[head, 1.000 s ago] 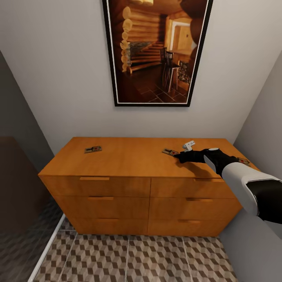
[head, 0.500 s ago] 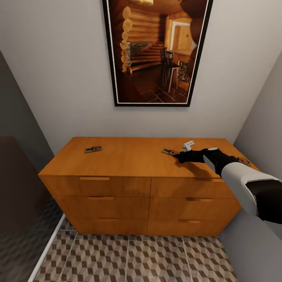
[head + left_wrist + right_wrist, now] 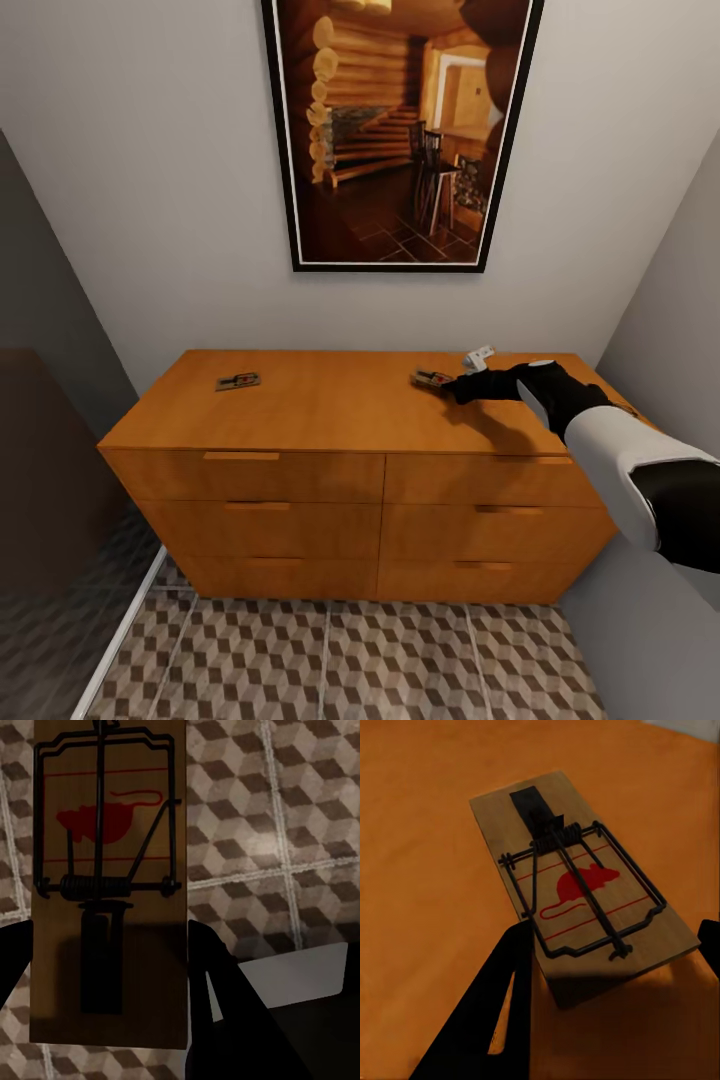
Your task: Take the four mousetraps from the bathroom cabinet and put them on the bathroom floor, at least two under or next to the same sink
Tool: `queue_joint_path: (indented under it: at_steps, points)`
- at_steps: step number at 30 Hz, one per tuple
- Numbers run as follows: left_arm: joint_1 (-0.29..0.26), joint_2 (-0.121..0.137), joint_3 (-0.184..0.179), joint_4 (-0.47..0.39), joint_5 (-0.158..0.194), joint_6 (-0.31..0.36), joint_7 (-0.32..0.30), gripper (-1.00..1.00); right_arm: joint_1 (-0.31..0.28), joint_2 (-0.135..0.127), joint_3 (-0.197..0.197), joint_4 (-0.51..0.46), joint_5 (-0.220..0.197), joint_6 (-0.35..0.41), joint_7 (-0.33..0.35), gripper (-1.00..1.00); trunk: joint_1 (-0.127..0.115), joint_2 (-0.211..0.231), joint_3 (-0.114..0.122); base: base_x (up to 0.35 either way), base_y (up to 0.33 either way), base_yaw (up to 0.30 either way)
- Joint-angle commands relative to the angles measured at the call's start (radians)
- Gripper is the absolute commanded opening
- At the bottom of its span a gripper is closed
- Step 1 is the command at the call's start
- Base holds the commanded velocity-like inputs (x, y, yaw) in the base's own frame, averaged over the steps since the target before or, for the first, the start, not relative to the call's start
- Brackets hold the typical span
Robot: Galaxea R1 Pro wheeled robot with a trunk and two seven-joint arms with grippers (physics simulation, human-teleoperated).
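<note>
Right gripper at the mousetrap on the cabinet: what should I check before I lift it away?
1. Right gripper straddles the near mousetrap, one finger at each long edge: ok.
2. Fingers pressed against both edges: ok, as far as the right wrist view shows.
3. Left gripper clamps the held mousetrap above the bathroom floor: ok.
4. Small white object is part of the right gripper and moves with it: ok.
5. Third mousetrap lies flat on the cabinet, not yet fetched: ok.
6. Where the fourth trap lies: on the right end of the cabinet, partly hidden behind the right arm.
</note>
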Motion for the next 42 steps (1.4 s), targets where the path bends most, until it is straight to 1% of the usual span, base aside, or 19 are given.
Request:
queue_joint_path:
  at_steps: [1,6,9,13,16,19,29,42]
  points:
    - [-0.001,-0.001,-0.009,0.003,0.0,-0.004,0.004,-1.0,0.0,0.0,-0.003,-0.019,0.004,0.019,0.007,-1.0,0.0,0.0,-0.001,0.0,0.0,0.0]
    - [-0.001,-0.001,-0.009,0.003,0.0,-0.004,0.004,-1.0,0.0,0.0,-0.003,-0.075,0.004,0.05,0.007,-1.0,0.0,0.0,-0.001,0.0,0.0,0.0]
    - [-0.001,-0.001,-0.009,0.003,0.0,-0.004,0.004,-1.0,0.0,0.0,-0.003,-0.117,0.004,0.097,0.007,-1.0,0.0,0.0,-0.001,0.0,0.0,0.0]
    - [-0.001,-0.001,-0.009,0.003,0.0,-0.004,0.004,-1.0,0.0,0.0,-0.003,-0.166,0.004,0.135,0.007,-1.0,0.0,0.0,-0.001,0.0,0.0,0.0]
    - [-0.001,-0.001,-0.009,0.003,0.0,-0.004,0.004,-1.0,0.0,0.0,-0.003,-0.211,0.004,0.184,0.006,-1.0,0.0,0.0,-0.001,-0.021,0.013,0.0]
    - [-0.001,-0.001,-0.009,0.003,0.0,-0.004,0.004,-1.0,0.0,0.0,-0.003,-0.237,0.003,0.209,0.006,-1.0,0.0,0.0,-0.001,-0.159,0.111,0.0]
    - [-0.001,-0.001,-0.009,0.003,0.0,-0.005,0.004,-1.0,0.0,-0.002,-0.001,-0.246,0.004,0.219,0.006,-1.0,0.0,0.0,-0.001,-0.242,0.176,0.0]
    - [-0.001,-0.001,-0.009,0.003,0.0,-0.004,0.004,-1.0,0.0,-0.003,-0.001,-0.234,0.003,0.218,0.003,-1.0,0.0,0.0,-0.001,-0.252,0.183,0.0]
